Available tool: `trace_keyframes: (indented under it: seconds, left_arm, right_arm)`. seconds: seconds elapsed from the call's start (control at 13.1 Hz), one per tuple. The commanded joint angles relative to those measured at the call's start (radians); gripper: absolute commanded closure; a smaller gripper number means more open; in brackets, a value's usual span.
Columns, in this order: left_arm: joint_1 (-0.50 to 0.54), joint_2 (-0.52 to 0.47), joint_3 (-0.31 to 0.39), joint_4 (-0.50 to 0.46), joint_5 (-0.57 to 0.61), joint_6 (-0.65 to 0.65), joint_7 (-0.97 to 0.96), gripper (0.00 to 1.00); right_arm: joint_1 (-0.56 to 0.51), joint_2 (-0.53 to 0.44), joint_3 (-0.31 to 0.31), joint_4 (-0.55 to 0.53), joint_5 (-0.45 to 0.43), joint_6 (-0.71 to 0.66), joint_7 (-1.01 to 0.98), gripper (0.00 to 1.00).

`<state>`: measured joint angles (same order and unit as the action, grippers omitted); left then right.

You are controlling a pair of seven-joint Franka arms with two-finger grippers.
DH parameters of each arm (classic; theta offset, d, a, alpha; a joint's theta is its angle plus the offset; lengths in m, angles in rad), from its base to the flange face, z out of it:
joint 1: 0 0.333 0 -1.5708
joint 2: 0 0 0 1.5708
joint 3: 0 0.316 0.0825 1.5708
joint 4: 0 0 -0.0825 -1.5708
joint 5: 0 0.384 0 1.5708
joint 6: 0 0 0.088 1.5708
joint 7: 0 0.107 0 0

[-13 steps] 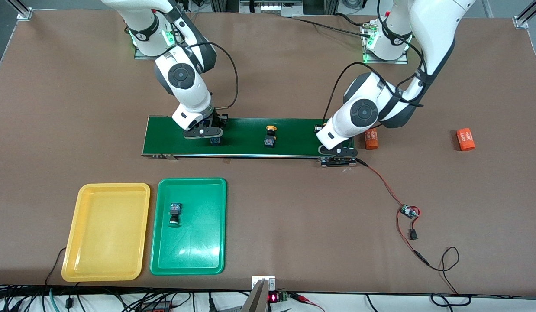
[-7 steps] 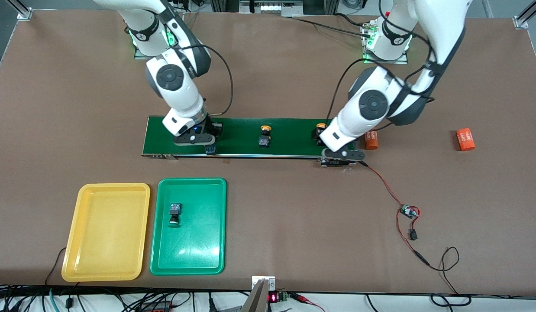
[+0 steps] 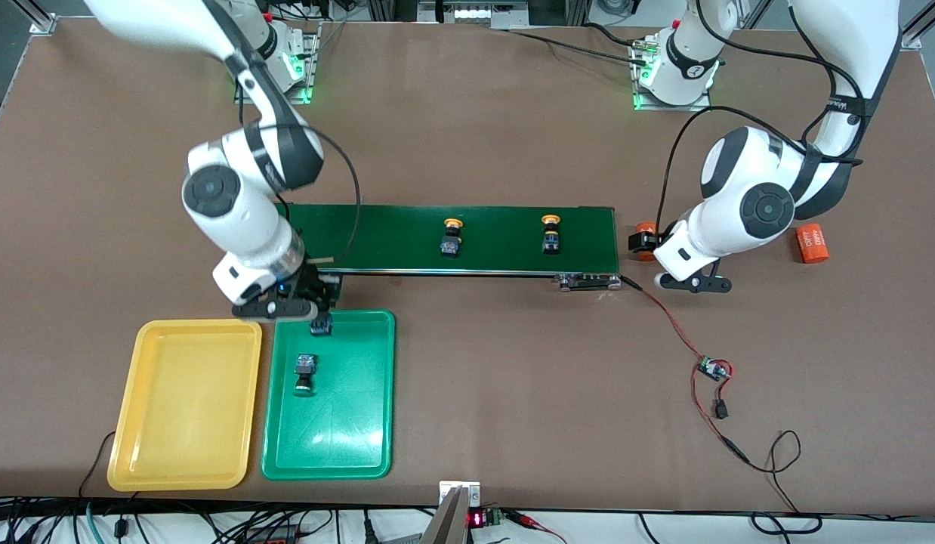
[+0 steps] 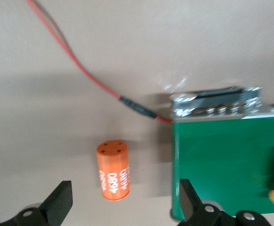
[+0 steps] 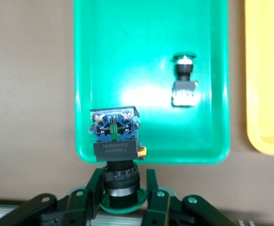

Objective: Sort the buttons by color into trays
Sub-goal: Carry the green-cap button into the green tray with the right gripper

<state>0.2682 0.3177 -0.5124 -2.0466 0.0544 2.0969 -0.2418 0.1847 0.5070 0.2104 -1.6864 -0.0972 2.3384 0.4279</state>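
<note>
Everywhere brown table (image 3: pixel 475 113) (aluminium posts (image 3: pixel 38 17) cornering).

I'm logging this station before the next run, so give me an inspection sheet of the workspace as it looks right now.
Surface: brown table, long dark-green conveyor belt across its middle.
Job's things: yellow plastic tray bare; green plastic tray holds one green-capped button; two yellow-capped buttons on the belt.
Clutter: two orange cylinders with white print.
Grippers: right gripper shut on a second green-capped button over the green tray's edge; left gripper open, over one cylinder.
Cables: red and black wires with small board.
Surroundings: cable bundle along the table edge nearest the camera.
</note>
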Motion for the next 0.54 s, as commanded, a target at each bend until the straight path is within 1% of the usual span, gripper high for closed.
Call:
trace_keyframes:
  seconds: [0.0, 0.08, 0.31, 0.46]
  left_arm:
    - [0.028, 0.006, -0.008, -0.052, -0.001, 0.031, 0.024, 0.00]
    - [0.034, 0.021, -0.008, -0.061, 0.017, 0.057, 0.047, 0.00]
    - [0.055, 0.052, -0.008, -0.107, 0.021, 0.132, 0.064, 0.00]
    - [0.075, 0.099, -0.008, -0.109, 0.021, 0.167, 0.075, 0.00]
  right_arm:
    - [0.007, 0.174, -0.002, 0.167, -0.012, -0.007, -0.003, 0.93]
    - [0.010, 0.198, -0.015, 0.181, -0.013, 0.005, -0.001, 0.93]
    - [0.007, 0.235, -0.043, 0.182, -0.038, 0.058, -0.015, 0.93]
    - [0.005, 0.252, -0.055, 0.182, -0.038, 0.096, -0.015, 0.93]
